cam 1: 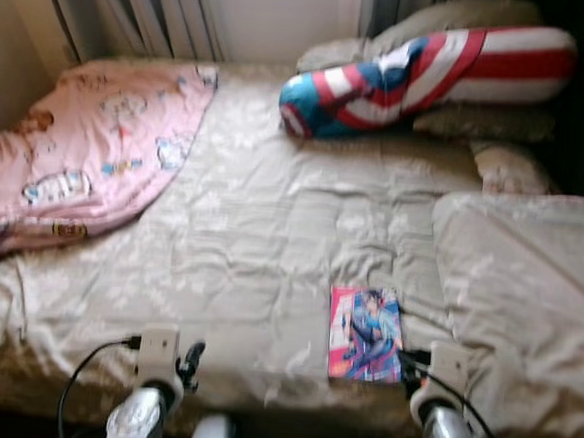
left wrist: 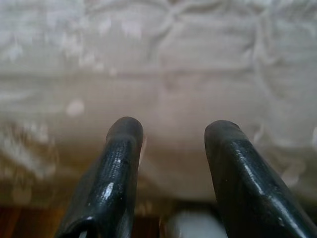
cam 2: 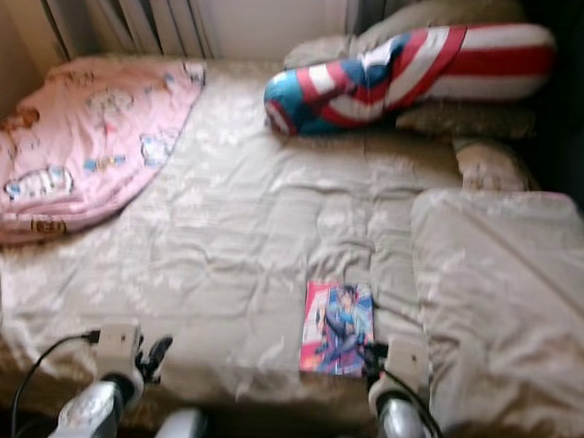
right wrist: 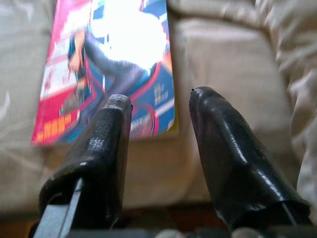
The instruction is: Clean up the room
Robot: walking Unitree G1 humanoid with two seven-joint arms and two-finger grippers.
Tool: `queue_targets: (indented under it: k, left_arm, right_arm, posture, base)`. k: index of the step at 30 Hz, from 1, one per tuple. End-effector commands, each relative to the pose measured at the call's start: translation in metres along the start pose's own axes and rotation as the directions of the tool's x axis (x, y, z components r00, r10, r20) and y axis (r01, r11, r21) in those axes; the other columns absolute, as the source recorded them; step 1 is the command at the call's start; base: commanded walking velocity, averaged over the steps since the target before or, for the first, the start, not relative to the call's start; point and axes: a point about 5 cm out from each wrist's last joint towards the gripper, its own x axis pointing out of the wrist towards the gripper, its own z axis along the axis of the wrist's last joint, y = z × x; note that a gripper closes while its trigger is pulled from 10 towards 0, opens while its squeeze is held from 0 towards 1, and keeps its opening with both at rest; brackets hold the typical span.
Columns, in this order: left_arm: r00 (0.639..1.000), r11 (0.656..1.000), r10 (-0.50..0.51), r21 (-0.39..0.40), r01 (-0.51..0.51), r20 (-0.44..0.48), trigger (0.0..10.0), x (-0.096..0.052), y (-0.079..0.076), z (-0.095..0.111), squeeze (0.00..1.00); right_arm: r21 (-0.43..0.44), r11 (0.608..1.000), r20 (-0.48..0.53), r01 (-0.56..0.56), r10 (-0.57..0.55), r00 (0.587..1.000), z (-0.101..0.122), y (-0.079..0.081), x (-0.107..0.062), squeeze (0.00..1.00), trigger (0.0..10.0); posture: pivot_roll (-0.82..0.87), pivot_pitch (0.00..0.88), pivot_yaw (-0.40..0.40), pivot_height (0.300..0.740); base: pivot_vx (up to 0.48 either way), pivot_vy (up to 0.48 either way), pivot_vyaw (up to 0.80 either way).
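Note:
A bright pink and blue magazine [cam 1: 365, 334] lies flat on the beige bedspread [cam 1: 272, 218] near the bed's front edge, right of centre. My right gripper [right wrist: 161, 106] hovers open just at the magazine's [right wrist: 109, 64] near right corner, one finger over its cover. My left gripper [left wrist: 171, 131] stands open over bare bedspread at the front edge, left of centre [cam 1: 190, 360].
A pink patterned blanket [cam 1: 86, 155] is bunched at the bed's left side. A red, white and blue striped bolster [cam 1: 422, 73] and beige pillows [cam 1: 479, 122] lie at the head. A folded beige cover [cam 1: 528, 286] is on the right. Curtains [cam 1: 136, 8] hang behind.

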Motion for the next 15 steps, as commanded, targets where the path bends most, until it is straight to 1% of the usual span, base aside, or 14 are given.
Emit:
queue_targets:
  k: [1,3,6,8,10,14,15]
  left_arm:
    - [0.998,1.000,0.022,0.024,-0.020,-0.058,10.0,-0.002,0.005,-0.011,0.00]
    - [0.997,0.999,0.024,0.027,-0.022,-0.077,10.0,-0.003,0.005,-0.014,0.00]
    - [0.995,0.999,0.026,0.030,-0.024,-0.094,10.0,-0.003,0.006,-0.018,0.00]
    - [0.993,0.999,0.042,0.035,-0.038,-0.115,10.0,-0.004,0.007,-0.022,0.00]
    - [0.986,0.998,0.058,0.036,-0.053,-0.156,10.0,-0.006,0.009,-0.030,0.00]
    - [0.978,0.997,0.063,0.053,-0.054,-0.198,10.0,-0.009,0.008,-0.037,0.00]
    - [0.978,0.997,0.063,0.053,-0.054,-0.198,10.0,-0.009,0.008,-0.037,0.00]
  right_arm:
    - [0.038,0.999,-0.044,-0.003,0.005,0.999,-0.013,0.001,-0.005,0.00,10.0]
    - [0.049,0.999,-0.057,0.005,-0.002,0.998,-0.016,0.000,-0.006,0.00,10.0]
    - [0.041,0.999,-0.084,0.015,-0.011,0.996,-0.022,-0.002,-0.008,0.00,10.0]
    - [0.049,0.999,-0.125,0.023,-0.016,0.992,-0.030,-0.003,-0.011,0.00,10.0]
    - [0.035,0.999,-0.204,0.039,-0.031,0.979,-0.046,-0.006,-0.018,0.00,10.0]
    - [0.046,0.998,-0.255,0.047,-0.034,0.966,-0.059,-0.007,-0.025,0.00,10.0]
    - [0.046,0.998,-0.255,0.047,-0.034,0.966,-0.059,-0.007,-0.025,0.00,10.0]
  posture:
    - [-0.03,0.000,0.048,0.641]
    - [-0.03,0.000,0.046,0.646]
    - [-0.03,0.000,0.046,0.656]
    - [-0.03,0.000,0.047,0.666]
    - [-0.03,0.000,0.044,0.681]
    - [-0.04,0.000,0.043,0.711]
    - [-0.04,0.000,0.043,0.711]
  base:
    - [0.000,0.000,0.00]
    - [0.000,0.000,0.00]
    - [0.000,0.000,0.00]
    - [0.000,0.000,0.00]
    - [0.000,0.000,0.00]
    - [0.000,0.000,0.00]
    - [0.000,0.000,0.00]
